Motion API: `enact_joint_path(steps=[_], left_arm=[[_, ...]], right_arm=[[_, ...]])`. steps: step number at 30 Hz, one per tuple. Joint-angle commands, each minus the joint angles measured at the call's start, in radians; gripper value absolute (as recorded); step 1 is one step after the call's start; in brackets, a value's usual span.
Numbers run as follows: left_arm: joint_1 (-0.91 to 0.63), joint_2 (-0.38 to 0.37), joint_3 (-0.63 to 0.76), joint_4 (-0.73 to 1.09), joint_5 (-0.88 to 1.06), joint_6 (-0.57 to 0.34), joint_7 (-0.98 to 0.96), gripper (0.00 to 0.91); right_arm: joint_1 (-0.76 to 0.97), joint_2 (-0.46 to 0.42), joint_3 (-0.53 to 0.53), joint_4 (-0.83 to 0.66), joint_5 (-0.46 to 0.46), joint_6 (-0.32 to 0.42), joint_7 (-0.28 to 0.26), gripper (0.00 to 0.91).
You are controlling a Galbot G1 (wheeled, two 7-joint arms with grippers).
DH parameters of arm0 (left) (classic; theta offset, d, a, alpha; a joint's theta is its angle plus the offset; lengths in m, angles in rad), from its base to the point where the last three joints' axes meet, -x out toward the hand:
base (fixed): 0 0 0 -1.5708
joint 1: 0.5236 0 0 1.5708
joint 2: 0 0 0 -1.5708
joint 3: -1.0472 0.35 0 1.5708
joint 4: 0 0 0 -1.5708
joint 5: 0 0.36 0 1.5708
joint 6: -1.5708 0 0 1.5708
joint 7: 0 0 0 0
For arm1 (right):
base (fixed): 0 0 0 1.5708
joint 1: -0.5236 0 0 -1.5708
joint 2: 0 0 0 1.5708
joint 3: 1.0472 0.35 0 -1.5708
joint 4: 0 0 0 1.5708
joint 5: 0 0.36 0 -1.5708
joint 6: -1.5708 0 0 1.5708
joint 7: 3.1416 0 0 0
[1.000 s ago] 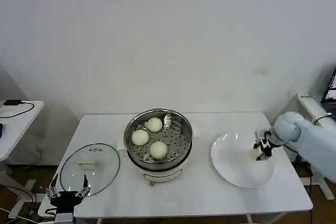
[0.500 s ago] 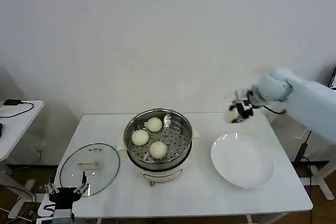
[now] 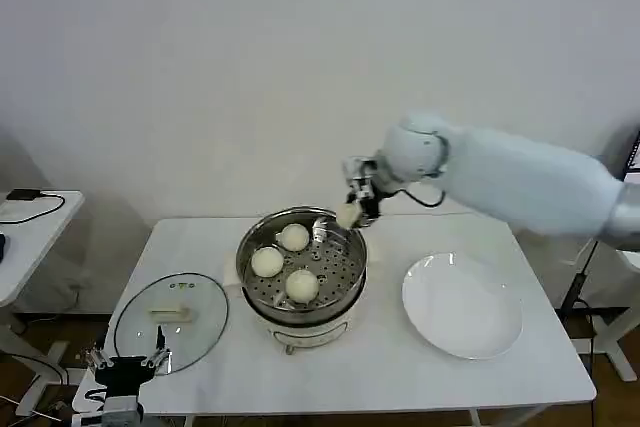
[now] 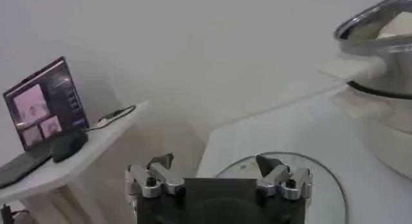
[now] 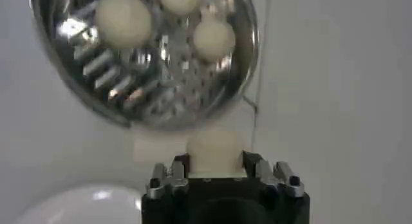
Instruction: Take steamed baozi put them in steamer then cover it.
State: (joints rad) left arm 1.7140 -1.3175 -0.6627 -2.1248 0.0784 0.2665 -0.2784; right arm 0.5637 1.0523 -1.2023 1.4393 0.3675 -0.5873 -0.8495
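Observation:
The shiny steamer (image 3: pixel 348 277) stands mid-table on its white base, with three steamed baozi (image 3: pixel 302 285) on its perforated tray. My right gripper (image 3: pixel 352 209) hangs over the steamer's back right rim, shut on a fourth baozi (image 3: pixel 348 214). In the right wrist view that baozi (image 5: pixel 215 150) sits squeezed between the fingers, with the steamer (image 5: pixel 96 90) and three buns (image 5: pixel 123 18) beyond it. The glass lid (image 3: pixel 170 321) with its white handle lies flat on the table left of the steamer. My left gripper (image 3: pixel 127 359) is parked open at the table's front left edge, near the lid (image 4: pixel 335 186).
A bare white plate (image 3: pixel 462 305) sits right of the steamer. A side table (image 3: pixel 25 227) with a cable stands further left; in the left wrist view it carries a laptop (image 4: pixel 46 103). A white wall runs behind the table.
My right gripper has lifted the baozi off the plate and carried it left, up and over to the steamer's back right rim. The left gripper stayed at the table's front left edge.

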Motion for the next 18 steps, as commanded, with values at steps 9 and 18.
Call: enact_joint_path(steps=[9, 18], left_arm=[[-0.016, 0.004, 0.000, 0.023, -0.003, -0.003, -0.001, 0.907], [-0.023, 0.003, 0.003, 0.034, -0.004, -0.003, -0.001, 0.907]], right_arm=[[-0.080, 0.178, -0.080, -0.058, 0.070, -0.126, 0.117, 0.564], [-0.123, 0.166, -0.076, -0.077, 0.027, -0.122, 0.103, 0.564]])
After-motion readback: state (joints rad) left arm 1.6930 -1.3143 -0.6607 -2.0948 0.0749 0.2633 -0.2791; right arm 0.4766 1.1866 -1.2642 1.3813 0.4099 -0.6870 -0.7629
